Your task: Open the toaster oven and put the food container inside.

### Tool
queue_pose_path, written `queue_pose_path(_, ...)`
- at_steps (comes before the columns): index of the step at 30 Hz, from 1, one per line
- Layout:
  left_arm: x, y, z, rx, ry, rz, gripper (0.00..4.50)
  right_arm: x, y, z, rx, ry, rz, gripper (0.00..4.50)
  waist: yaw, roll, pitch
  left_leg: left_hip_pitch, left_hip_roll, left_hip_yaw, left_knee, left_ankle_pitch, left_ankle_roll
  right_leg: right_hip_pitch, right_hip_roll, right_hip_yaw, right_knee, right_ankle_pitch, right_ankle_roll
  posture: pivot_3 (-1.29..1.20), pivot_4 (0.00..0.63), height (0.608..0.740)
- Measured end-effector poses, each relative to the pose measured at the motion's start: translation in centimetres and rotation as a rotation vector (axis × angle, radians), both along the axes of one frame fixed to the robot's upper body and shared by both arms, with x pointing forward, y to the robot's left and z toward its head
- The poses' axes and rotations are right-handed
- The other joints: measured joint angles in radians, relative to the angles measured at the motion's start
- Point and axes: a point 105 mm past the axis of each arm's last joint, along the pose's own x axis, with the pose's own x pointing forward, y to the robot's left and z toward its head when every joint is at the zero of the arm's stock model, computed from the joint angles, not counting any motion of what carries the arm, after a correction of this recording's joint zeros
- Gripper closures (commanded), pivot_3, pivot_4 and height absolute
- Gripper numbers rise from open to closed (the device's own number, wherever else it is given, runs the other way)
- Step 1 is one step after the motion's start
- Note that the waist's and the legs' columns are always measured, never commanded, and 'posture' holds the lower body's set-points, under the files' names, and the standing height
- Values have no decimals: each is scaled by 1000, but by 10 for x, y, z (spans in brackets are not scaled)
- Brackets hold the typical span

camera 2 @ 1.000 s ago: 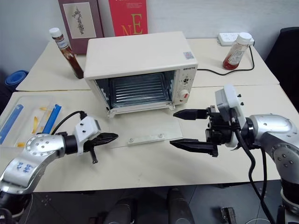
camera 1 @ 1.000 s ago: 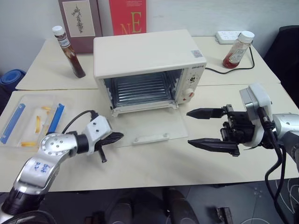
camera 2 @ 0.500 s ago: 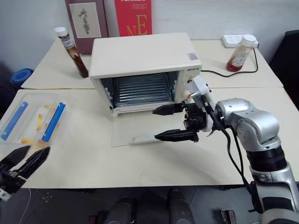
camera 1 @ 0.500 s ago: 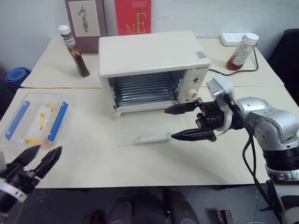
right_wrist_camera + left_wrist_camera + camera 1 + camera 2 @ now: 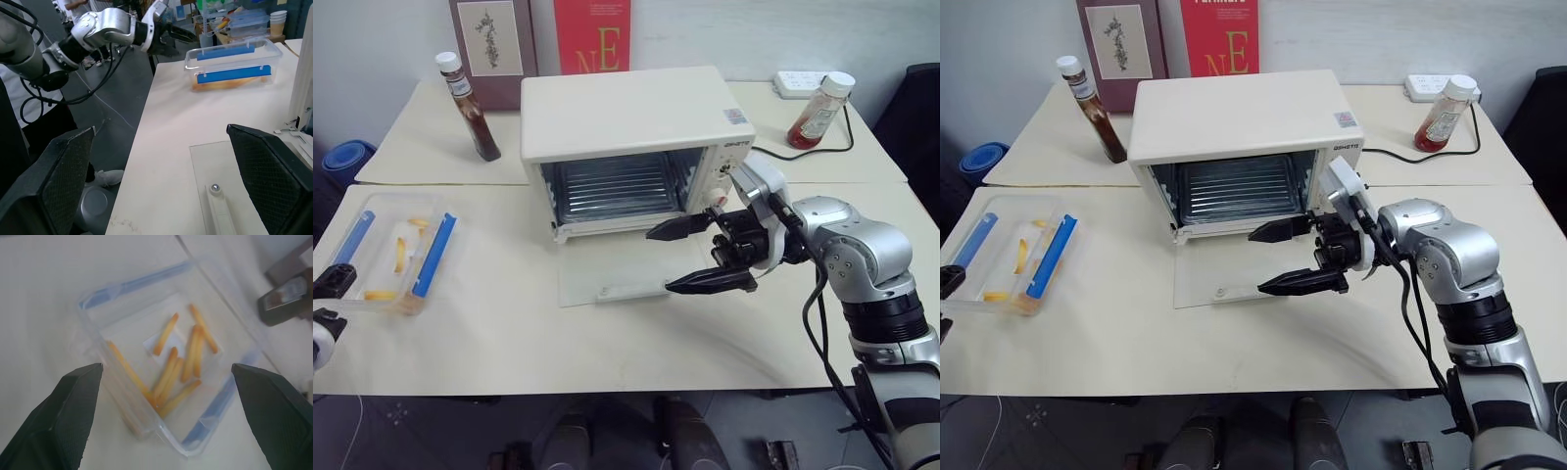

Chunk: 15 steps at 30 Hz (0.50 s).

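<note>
**Oven open, box not yet picked up**

Cream-coloured surface (image 5: 636, 343) spreads across the scene, with a grey wall and two books behind it.

At the far left edge of the head views sits the left claw (image 5: 166, 396), just beside the near end of the food container (image 5: 396, 252). Its wrist view looks straight down into the box between two widely spread fingers (image 5: 73, 406), which hold nothing. The container lies flat on the surface, well apart from the oven; its blue clips (image 5: 434, 257) run along the long sides and yellow strips of food (image 5: 178, 367) lie loose inside.

Behind it, a brown sauce bottle (image 5: 468, 106) stands near the back.

In the middle is the toaster oven (image 5: 636, 137). Its glass door (image 5: 612, 274) is folded fully down and lies flat on the surface, handle (image 5: 631, 291) towards the robot, so the wire rack (image 5: 617, 186) is bare and reachable.

Right of the door, the right claw (image 5: 703, 253) hovers over the door's right edge, pointing across towards the left, its fingers wide apart and empty.

At the back right stand a red sauce bottle (image 5: 813, 108) and a power strip (image 5: 793, 80).

By my reading, the opening step is done. What is left is the whole second half: gripping the container, lifting it, carrying it across to the oven mouth and sliding it onto the rack. The left claw looks lined up to begin that grasp.
</note>
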Motion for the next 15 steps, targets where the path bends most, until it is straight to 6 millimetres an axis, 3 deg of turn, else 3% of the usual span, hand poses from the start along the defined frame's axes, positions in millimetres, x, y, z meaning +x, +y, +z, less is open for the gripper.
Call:
queue_pose_path(5, 7, 3, -3, -79, 70, 69, 25, 1, -6, -8, 5, 36, -68, 0, -4, 0, 0, -1, 0, 1, -1, 0, -2, -2, 0, 1, 0, 0, 0, 0, 150, 740)
queue_pose_path(11, 11, 6, -21, -143, 176, 121, 25, -1, -8, -9, 11, 33, -121, 0, -8, -1, -1, -1, 0, 1, 0, 1, -3, -2, 1, 1, 2, 0, 0, 0, 150, 740)
queue_pose_path(15, 17, 8, -19, -157, 186, 139, 25, -1, -8, -7, 14, 28, -141, 0, -8, -1, -1, -1, 0, 1, 0, 1, -3, -2, 1, 1, 2, 0, 0, 0, 150, 740)
